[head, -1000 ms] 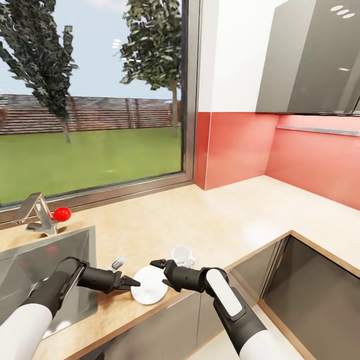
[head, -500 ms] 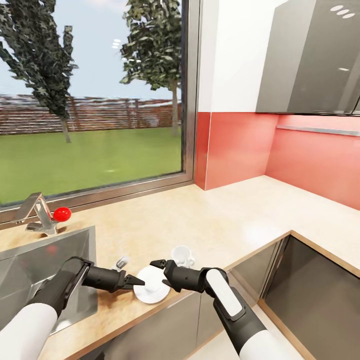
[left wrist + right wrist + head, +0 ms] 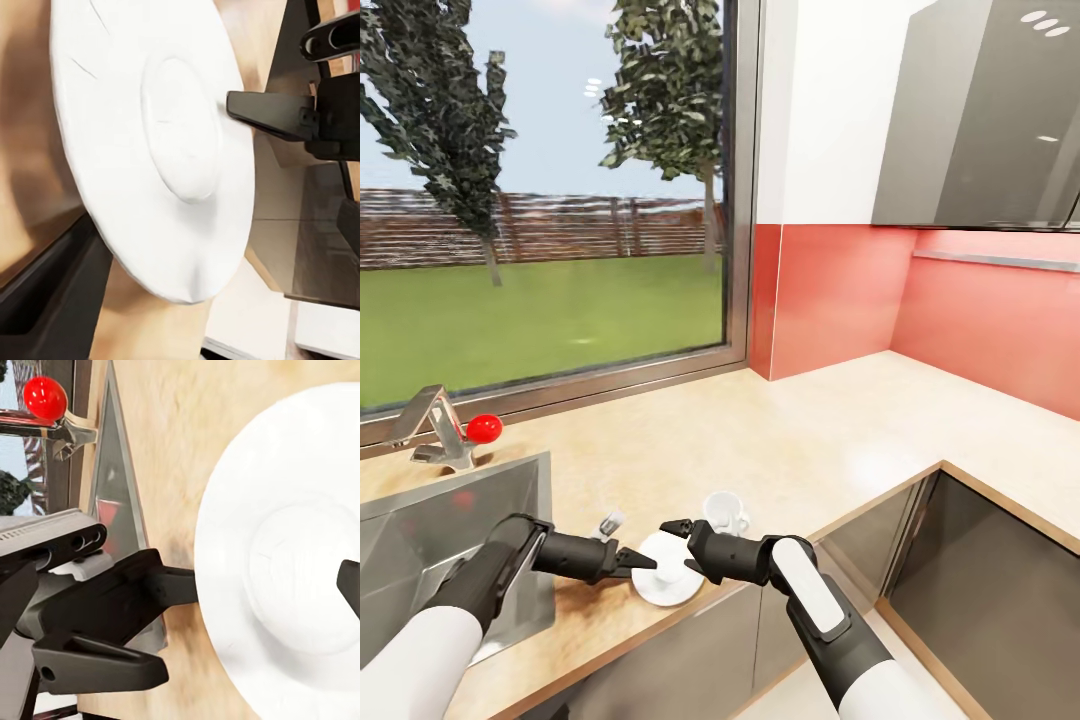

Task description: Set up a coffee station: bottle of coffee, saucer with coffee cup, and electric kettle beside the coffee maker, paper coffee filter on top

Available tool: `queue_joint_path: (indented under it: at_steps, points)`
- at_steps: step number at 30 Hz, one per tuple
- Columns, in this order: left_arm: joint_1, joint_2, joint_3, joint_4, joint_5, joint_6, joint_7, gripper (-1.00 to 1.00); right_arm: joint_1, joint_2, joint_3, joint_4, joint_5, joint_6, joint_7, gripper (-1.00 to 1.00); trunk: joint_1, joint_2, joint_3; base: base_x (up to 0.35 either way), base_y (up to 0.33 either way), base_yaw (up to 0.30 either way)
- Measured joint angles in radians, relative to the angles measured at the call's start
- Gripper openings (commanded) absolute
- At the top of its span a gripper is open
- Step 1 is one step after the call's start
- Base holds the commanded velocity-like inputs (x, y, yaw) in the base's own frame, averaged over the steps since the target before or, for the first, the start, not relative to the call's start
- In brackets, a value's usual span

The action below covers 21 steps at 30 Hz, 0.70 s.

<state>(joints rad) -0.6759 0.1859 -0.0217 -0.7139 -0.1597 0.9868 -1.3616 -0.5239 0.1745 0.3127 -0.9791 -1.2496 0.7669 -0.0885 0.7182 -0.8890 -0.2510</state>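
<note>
The white saucer lies flat on the kitchen countertop, close to its front edge. The white coffee cup stands just behind it, apart from it. My left gripper is at the saucer's left rim with its jaws apart, and one of its fingers touches the rim of the saucer. My right gripper hovers open over the saucer, and one of its fingers reaches above the dish. The coffee maker, bottle of coffee, paper coffee filter and electric kettle are out of view.
A steel sink is sunk into the counter at the left, with a faucet and its red knob behind it. A window and red backsplash back the L-shaped counter. Grey wall cabinets hang at the right.
My left gripper has moved a little to the right, and the saucer has shifted slightly right with it. The right gripper and the cup have held still.
</note>
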Motion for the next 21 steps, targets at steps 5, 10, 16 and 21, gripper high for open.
queue_joint_path:
  at_steps: [5, 10, 16, 21]
  points:
    - [0.000, 0.000, 0.000, 0.000, 0.000, 0.000, -0.002, 1.00, 0.000, 0.000, 0.000, 0.000, 0.000, 0.000, 0.000, 1.00, 0.000, 0.000, 0.000, 0.000, 0.000, 0.000]
    - [0.000, -0.001, 0.000, 0.000, 0.010, 0.002, -0.003, 1.00, 0.000, 0.000, 0.000, 0.000, 0.000, 0.000, 0.000, 1.00, 0.000, 0.000, 0.000, 0.000, 0.000, 0.000]
    - [0.000, -0.005, -0.003, 0.000, 0.031, 0.002, -0.002, 1.00, 0.000, 0.000, 0.000, 0.000, 0.000, 0.000, 0.000, 1.00, 0.000, 0.000, 0.000, 0.000, 0.000, 0.000]
    - [0.000, -0.013, -0.002, 0.000, 0.032, 0.003, -0.003, 1.00, 0.000, 0.000, 0.000, 0.000, -0.001, 0.000, 0.000, 1.00, 0.000, 0.000, 0.000, 0.000, 0.000, 0.000]
